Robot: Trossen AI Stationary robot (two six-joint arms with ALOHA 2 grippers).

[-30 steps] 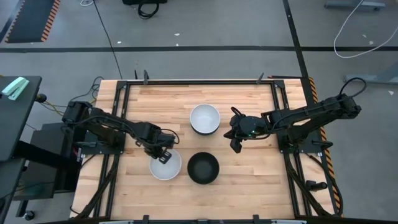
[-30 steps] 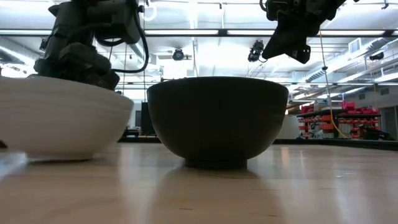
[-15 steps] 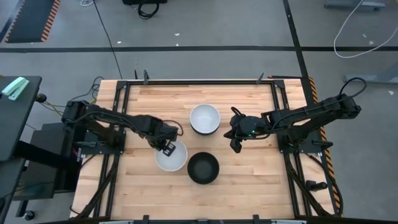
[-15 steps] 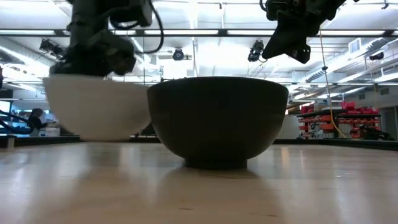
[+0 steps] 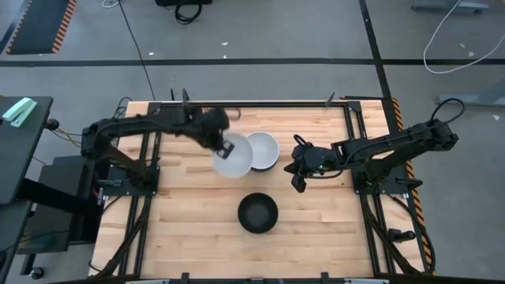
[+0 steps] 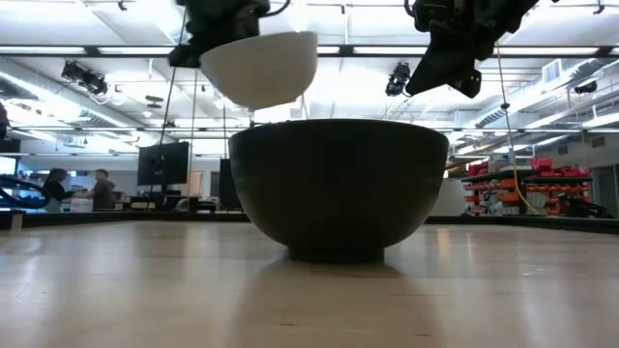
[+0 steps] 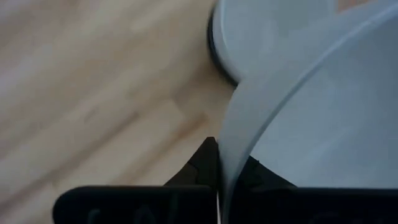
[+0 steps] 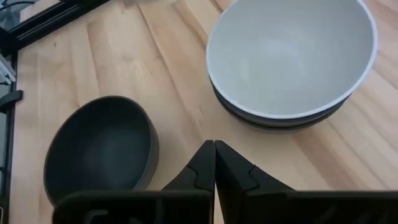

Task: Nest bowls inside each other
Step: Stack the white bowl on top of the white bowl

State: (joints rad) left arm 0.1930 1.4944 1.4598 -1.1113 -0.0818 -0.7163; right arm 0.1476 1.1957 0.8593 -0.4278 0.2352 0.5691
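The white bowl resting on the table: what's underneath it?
The resting white bowl sits nested in a dark bowl, of which only the rim band shows. Whether more bowls lie beneath is hidden. The left gripper holds another white bowl beside it.

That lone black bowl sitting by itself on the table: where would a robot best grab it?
Probably at the rim, coming from above. The black bowl sits upright and open, its thin rim free all round, so one finger can go inside and one outside. The left end effector carries the white bowl that way.
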